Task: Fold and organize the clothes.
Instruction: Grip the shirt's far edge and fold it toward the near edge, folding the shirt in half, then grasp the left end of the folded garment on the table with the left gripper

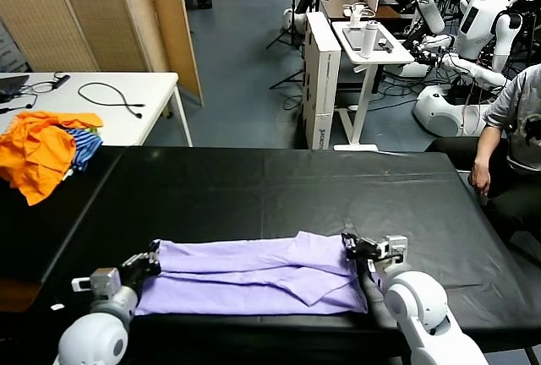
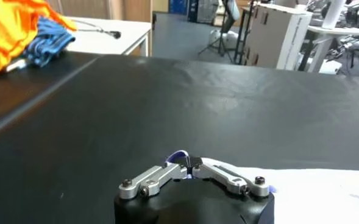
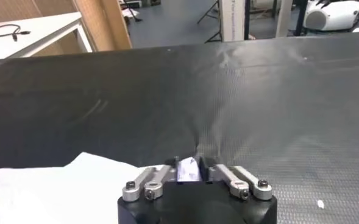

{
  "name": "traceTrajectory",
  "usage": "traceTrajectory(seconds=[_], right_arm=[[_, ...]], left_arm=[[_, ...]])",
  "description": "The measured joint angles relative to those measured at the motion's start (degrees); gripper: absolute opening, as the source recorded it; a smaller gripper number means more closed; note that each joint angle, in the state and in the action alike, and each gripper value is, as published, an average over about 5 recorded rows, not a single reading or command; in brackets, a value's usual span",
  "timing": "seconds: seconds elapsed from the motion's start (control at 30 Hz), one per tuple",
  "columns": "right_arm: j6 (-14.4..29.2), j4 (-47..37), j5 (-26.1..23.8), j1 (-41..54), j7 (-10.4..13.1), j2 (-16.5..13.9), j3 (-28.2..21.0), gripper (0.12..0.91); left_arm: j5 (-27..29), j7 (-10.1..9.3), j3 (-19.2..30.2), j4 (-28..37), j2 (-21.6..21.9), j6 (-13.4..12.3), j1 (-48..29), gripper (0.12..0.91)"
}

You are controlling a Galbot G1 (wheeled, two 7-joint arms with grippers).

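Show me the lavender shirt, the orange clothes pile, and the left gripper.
lavender T-shirt point(image 1: 254, 276), head view, middle of the folded cloth
orange clothes pile point(image 1: 38, 149), head view, orange fabric on top
left gripper point(image 1: 152, 259), head view, fingertips at the shirt's corner

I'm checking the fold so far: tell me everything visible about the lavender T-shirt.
The lavender T-shirt is plain, soft-looking fabric, lying flat in a long folded band along the black table's near edge, with overlapping creased layers at its middle. The left gripper is shut on its left end, and the right gripper is shut on its right end.
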Motion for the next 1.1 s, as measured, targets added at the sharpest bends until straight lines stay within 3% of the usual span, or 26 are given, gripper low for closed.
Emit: traceTrajectory(seconds=[0.23,0.4,0.47,0.57,0.67,0.87,0.97,1.1], right_arm=[[5.4,-1.1,-0.2,0.8,1.5,0.9,0.2,0.141],[5.4,-1.2,0.4,0.7,0.3,0.3,0.6,0.144],[4.9,-0.9,0.4,0.4,-0.6,0.1,0.7,0.174],[4.3,-0.1,0.4,-0.2,-1.7,-0.5,1.2,0.309],[4.2,1.1,0.6,-0.9,-2.1,-1.4,1.8,0.498],[4.0,4.0,2.3,-2.3,-2.3,-3.2,3.5,0.841],[3.4,5.7,3.4,-3.3,-2.4,-4.0,4.5,0.898],[3.0,8.3,4.3,-5.0,-3.1,-5.0,6.0,0.906]], left_arm=[[-0.2,0.03,1.1,1.9,0.9,-0.1,-3.2,0.147],[-0.5,0.68,1.4,2.9,1.3,-0.2,-4.6,0.147],[-0.7,0.84,1.6,3.0,1.3,-0.1,-4.7,0.147],[-0.9,0.89,1.8,2.7,1.1,0.2,-4.2,0.171],[-1.1,0.87,1.5,2.1,1.2,0.3,-3.5,0.300],[-3.6,0.69,-0.4,0.0,2.6,0.8,-1.3,0.679],[-7.0,0.52,-2.0,-1.5,3.9,1.7,0.1,0.836],[-13.6,-0.25,-4.6,-3.3,5.8,4.5,1.7,0.901]])
